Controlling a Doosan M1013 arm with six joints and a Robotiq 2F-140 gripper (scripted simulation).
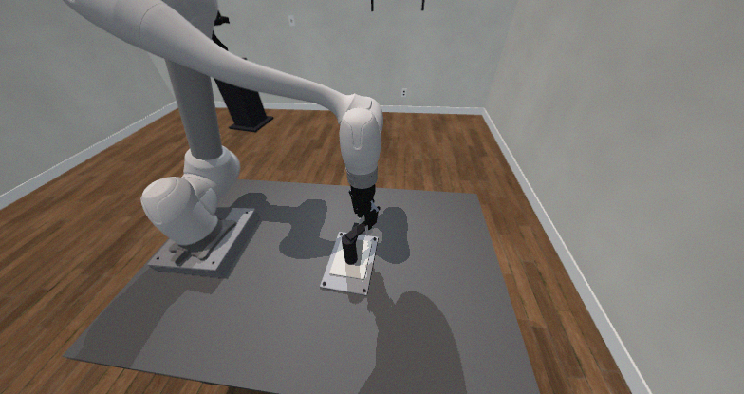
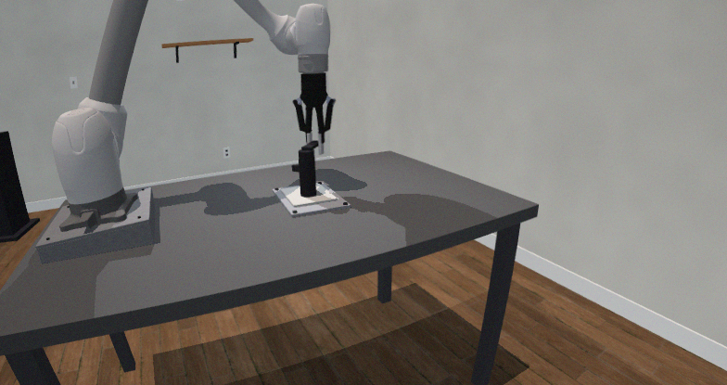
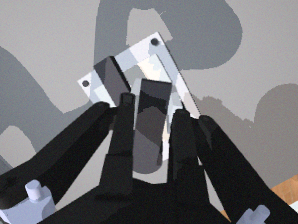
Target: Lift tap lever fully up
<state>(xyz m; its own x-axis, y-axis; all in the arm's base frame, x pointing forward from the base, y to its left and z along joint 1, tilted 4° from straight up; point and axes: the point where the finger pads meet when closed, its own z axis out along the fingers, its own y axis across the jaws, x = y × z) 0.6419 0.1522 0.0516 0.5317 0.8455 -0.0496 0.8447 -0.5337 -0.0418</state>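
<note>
A black tap [image 2: 307,174] stands upright on a white-and-grey base plate [image 2: 311,199] in the middle of the dark table; it also shows in the top view [image 1: 349,247]. Its dark lever [image 3: 150,128] sticks out from the top of the tap toward the far side. My gripper [image 2: 314,143] hangs straight down over the tap and is shut on the lever's end, one finger on each side, as the wrist view shows [image 3: 150,119]. In the top view the gripper [image 1: 367,220] meets the lever [image 1: 359,228] just above the tap body.
The arm's base [image 2: 96,219] is bolted on the table's left side. The table's edges drop to a wooden floor. A black stand [image 1: 242,104] is on the floor far behind, and a wall shelf [image 2: 207,43] hangs high up.
</note>
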